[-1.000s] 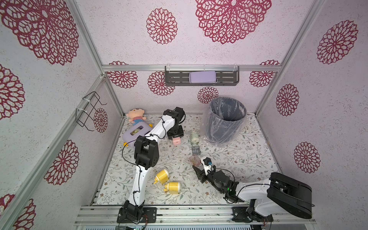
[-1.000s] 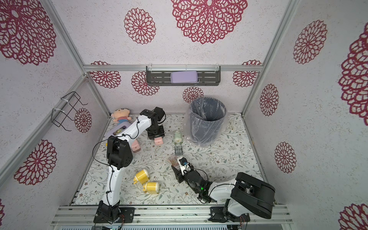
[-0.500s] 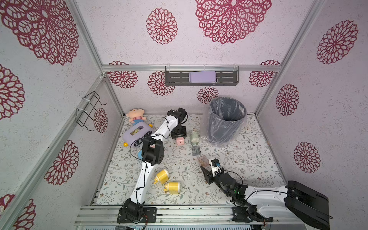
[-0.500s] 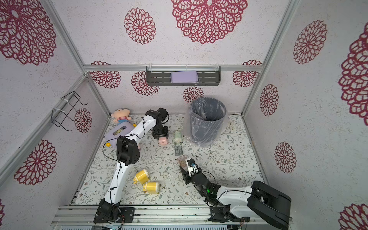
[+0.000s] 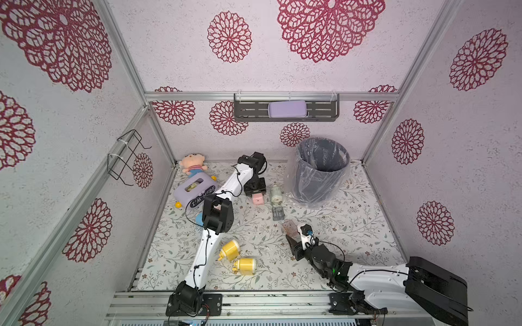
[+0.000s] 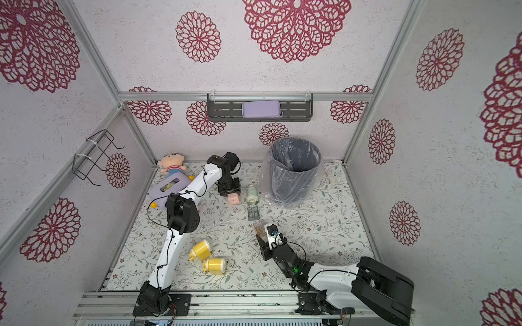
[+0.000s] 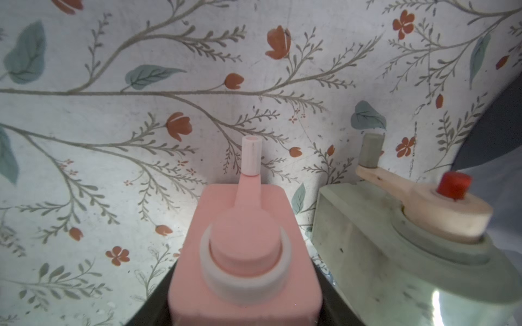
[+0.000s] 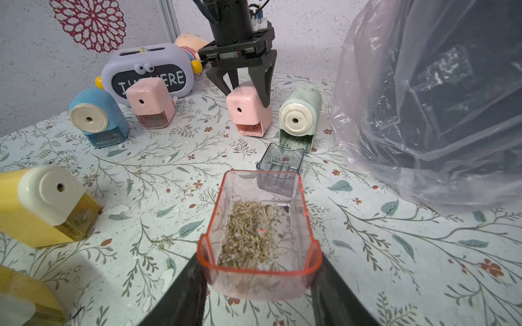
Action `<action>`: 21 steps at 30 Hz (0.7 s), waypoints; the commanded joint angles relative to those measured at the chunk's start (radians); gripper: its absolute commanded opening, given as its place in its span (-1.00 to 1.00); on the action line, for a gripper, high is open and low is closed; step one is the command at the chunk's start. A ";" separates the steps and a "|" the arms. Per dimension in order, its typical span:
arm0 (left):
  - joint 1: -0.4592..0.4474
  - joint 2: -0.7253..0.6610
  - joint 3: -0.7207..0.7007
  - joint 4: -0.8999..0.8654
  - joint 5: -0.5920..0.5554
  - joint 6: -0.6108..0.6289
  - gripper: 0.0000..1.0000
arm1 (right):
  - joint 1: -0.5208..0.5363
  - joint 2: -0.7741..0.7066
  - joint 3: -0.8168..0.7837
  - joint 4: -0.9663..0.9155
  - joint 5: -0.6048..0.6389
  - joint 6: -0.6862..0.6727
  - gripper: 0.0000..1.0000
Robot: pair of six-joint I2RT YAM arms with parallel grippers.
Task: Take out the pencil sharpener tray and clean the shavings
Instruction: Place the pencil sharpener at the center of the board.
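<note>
We take this for a robotics lab cell dressed up to look like a home — not a lived-in room. Wallpaper [image 5: 310,70] with red rosettes covers flat panels held in bare aluminium frame bars [image 5: 197,96], and a metal rail [image 5: 268,303] along the front edge carries the bolted bases of two white-and-black arms [image 5: 203,254]. The desk [image 5: 353,225] wears a flowered covering; a slotted shelf [image 5: 324,110] and a wire rack [image 5: 124,158] hang on the walls. A bag-lined bin [image 5: 319,172], a doll [image 5: 193,165] and several pencil sharpeners [image 5: 230,249] in different colours sit about — household things set out as props.
</note>
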 commanded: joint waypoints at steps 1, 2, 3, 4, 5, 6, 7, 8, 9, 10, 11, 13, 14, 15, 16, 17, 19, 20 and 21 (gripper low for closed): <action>-0.018 0.021 0.014 0.000 -0.001 0.003 0.14 | -0.009 0.001 0.014 0.019 -0.001 0.015 -0.20; -0.019 0.018 0.014 -0.002 -0.005 0.006 0.20 | -0.009 0.002 0.016 0.017 -0.005 0.015 -0.20; -0.020 0.016 0.014 -0.004 -0.009 0.007 0.26 | -0.010 0.003 0.017 0.017 -0.005 0.014 -0.20; -0.020 0.015 0.013 -0.008 -0.011 0.008 0.30 | -0.011 0.004 0.017 0.018 -0.008 0.014 -0.20; -0.022 0.011 0.014 -0.011 -0.014 0.009 0.35 | -0.012 0.004 0.018 0.017 -0.011 0.014 -0.20; -0.023 0.009 0.014 -0.014 -0.017 0.011 0.40 | -0.014 0.005 0.019 0.019 -0.013 0.015 -0.20; -0.023 0.006 0.014 -0.017 -0.023 0.010 0.44 | -0.015 0.009 0.019 0.023 -0.014 0.015 -0.20; -0.022 0.005 0.014 -0.019 -0.025 0.013 0.48 | -0.015 0.010 0.020 0.024 -0.017 0.015 -0.20; -0.022 0.001 0.013 -0.022 -0.027 0.013 0.49 | -0.017 0.013 0.022 0.026 -0.021 0.015 -0.20; -0.022 -0.003 0.014 -0.023 -0.028 0.013 0.50 | -0.016 0.017 0.022 0.028 -0.022 0.015 -0.20; -0.023 -0.009 0.014 -0.025 -0.031 0.012 0.51 | -0.018 0.022 0.023 0.032 -0.025 0.015 -0.20; -0.025 -0.025 0.014 -0.027 -0.030 0.013 0.57 | -0.021 0.031 0.026 0.036 -0.030 0.015 -0.20; -0.025 -0.038 0.014 -0.028 -0.032 0.013 0.61 | -0.022 0.035 0.029 0.038 -0.034 0.014 -0.20; -0.027 -0.054 0.012 -0.027 -0.032 0.013 0.63 | -0.025 0.040 0.032 0.040 -0.038 0.014 -0.20; -0.027 -0.069 0.012 -0.027 -0.035 0.013 0.65 | -0.029 0.042 0.035 0.039 -0.042 0.015 -0.20; -0.026 -0.091 0.012 -0.030 -0.053 0.013 0.69 | -0.034 0.045 0.038 0.037 -0.049 0.020 -0.20; -0.028 -0.140 0.004 -0.029 -0.091 0.016 0.86 | -0.051 0.042 0.049 0.024 -0.071 0.037 -0.20; -0.029 -0.179 -0.009 -0.025 -0.115 0.017 0.90 | -0.060 0.036 0.057 0.008 -0.086 0.044 -0.21; -0.030 -0.224 -0.032 -0.015 -0.138 0.019 0.95 | -0.070 0.025 0.068 -0.012 -0.096 0.049 -0.21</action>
